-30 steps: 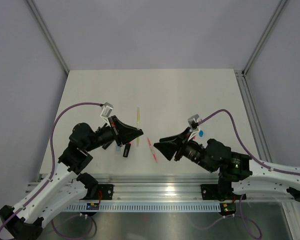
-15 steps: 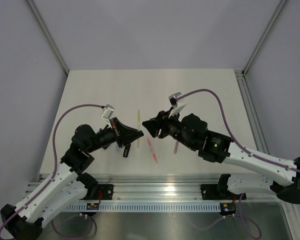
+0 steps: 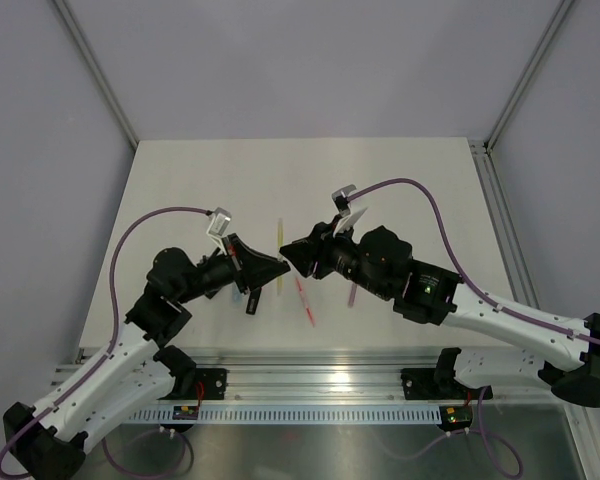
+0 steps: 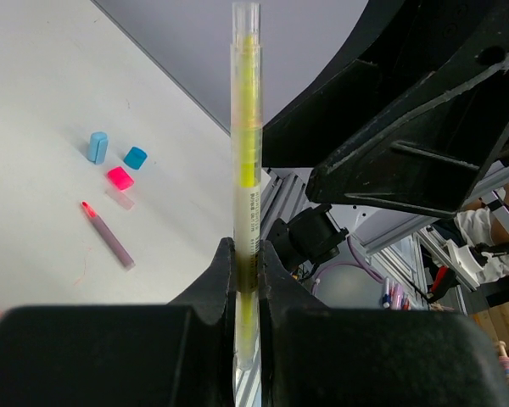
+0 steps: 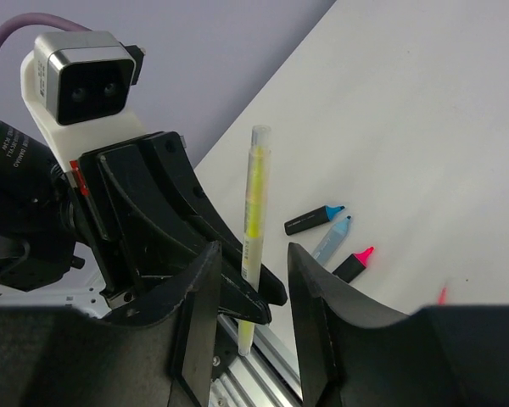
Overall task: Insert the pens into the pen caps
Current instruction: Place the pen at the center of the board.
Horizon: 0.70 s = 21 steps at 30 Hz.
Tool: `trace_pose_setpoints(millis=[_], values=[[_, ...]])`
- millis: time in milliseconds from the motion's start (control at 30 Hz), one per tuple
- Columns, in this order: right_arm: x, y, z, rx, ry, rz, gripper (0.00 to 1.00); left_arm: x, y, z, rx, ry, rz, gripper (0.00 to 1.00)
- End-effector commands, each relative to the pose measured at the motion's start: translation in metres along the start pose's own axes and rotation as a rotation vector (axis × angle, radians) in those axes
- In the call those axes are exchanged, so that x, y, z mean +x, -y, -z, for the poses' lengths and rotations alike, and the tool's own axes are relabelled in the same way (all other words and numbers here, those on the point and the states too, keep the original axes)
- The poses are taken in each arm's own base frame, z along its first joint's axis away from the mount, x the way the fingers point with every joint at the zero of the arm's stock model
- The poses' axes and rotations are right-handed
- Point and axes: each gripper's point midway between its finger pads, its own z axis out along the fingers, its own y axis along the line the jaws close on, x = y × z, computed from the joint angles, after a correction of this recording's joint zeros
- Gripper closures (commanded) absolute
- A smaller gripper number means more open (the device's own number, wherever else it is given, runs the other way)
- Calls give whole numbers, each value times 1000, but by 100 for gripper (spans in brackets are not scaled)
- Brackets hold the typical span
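Left wrist view: yellow pen (image 4: 246, 153), translucent barrel, clamped by left gripper (image 4: 246, 284). Right gripper (image 5: 250, 259) jaws apart, flanking it. Pink cap (image 4: 119, 178), purplish pen (image 4: 109, 236) on table (image 4: 51, 85) leftward.

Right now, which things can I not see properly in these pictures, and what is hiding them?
- Part of the yellow pen: right wrist view, hidden between the fingers of the left gripper.
- Pen caps: none shows in the top view; the right arm probably covers them.
- Purplish pen: top view, upper part hidden under the right arm.
- Print on the yellow pen: too small to read in either wrist view.
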Motion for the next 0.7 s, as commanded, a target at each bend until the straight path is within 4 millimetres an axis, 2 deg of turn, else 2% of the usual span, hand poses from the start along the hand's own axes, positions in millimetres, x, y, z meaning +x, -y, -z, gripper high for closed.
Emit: trace_pose_setpoints(millis=[0,233,400,467,567,633,667], values=[[-10,-6,-4,-30,29,-16,57,-8,13,-4,62,25,-21,100],[-12,7,-12,-9,36,-37,63,-1,14,-11,70,-5,0,100],[-3,16,-18,8,9,-53,72,0,14,-14,70,-14,-2,100],[0,20,-18,19,7,-59,79,1,14,-16,69,-20,0,100],[-4,24,-14,28,20,-64,84,3,12,-18,65,-26,2,100],[-6,25,-13,32,28,-69,84,3,12,-19,67,-27,4,100],[-5,26,-13,33,27,-72,79,2,13,-19,69,-24,3,100]])
